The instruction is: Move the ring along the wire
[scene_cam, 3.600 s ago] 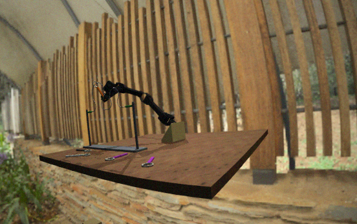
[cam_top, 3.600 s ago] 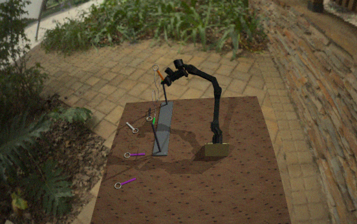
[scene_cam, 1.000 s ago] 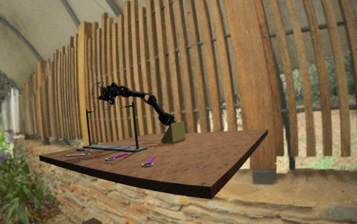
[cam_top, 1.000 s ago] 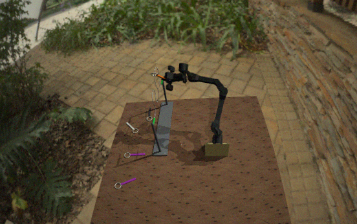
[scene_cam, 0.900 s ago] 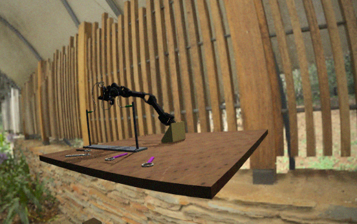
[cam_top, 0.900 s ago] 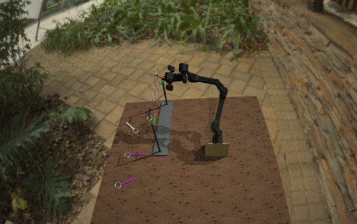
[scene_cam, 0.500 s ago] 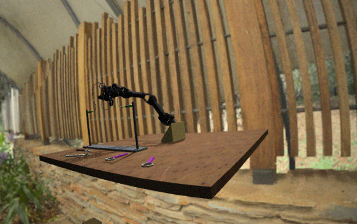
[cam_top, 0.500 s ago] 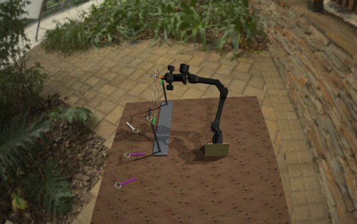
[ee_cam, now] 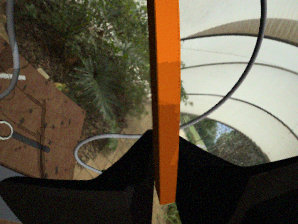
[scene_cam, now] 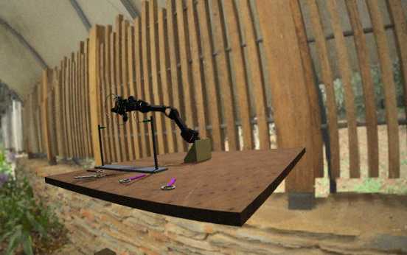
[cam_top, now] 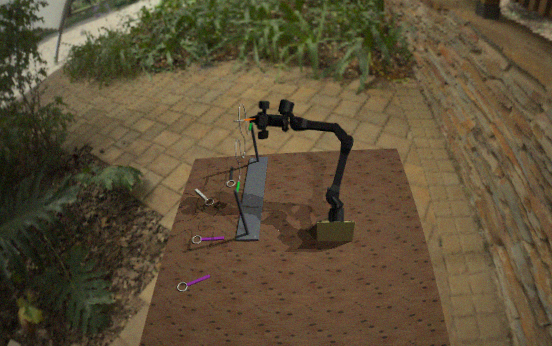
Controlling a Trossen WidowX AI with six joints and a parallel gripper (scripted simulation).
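Observation:
The orange handle is between the fingers of my gripper, which is shut on it. The handle points away from the gripper toward the wire. The handle's ring looks nearly edge-on at the upper wire, near the far post; whether it touches the wire is too small to tell. The ring is outside the wrist view. The grey wire curves in loops between the far green part and the near green part. The gripper is high above the base plate.
The far post and near post rise from the plate. Loose rings with purple handles, a pale handle and a dark handle lie on the table. My arm's mount stands right of the plate.

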